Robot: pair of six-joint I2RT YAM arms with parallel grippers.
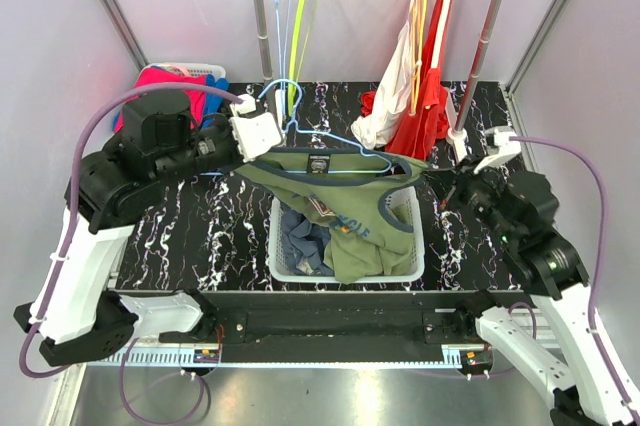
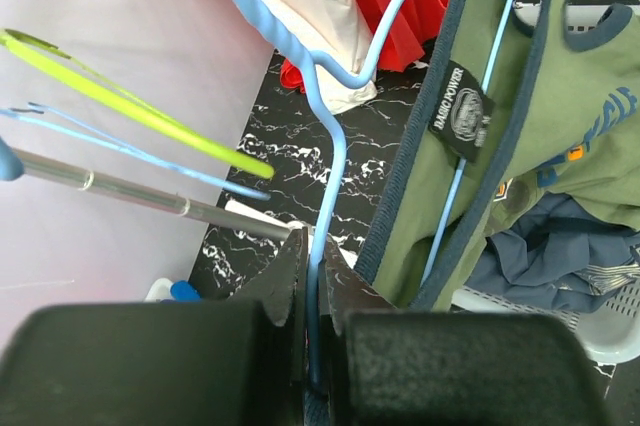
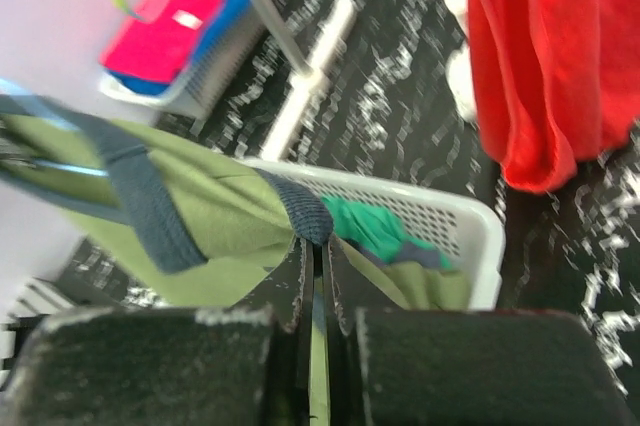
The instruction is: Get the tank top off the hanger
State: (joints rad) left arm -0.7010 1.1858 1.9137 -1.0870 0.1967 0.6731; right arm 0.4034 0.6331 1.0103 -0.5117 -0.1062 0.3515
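Tank top [image 1: 350, 246], olive: draped on blue hanger [image 2: 335, 176] over white basket [image 1: 410, 274]. Left jaws clamped on hanger's neck; right jaws pinched tight on top's navy strap edge

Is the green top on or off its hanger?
On: the hanger runs inside the top, though the right gripper pinches its strap.

Olive tank top [image 1: 350, 208] on blue hanger [image 1: 330, 161]

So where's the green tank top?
In the top view, the green tank top hangs mid-table on the blue hanger, above the white basket, its lower part drooping in; the right claw pinches its strap.
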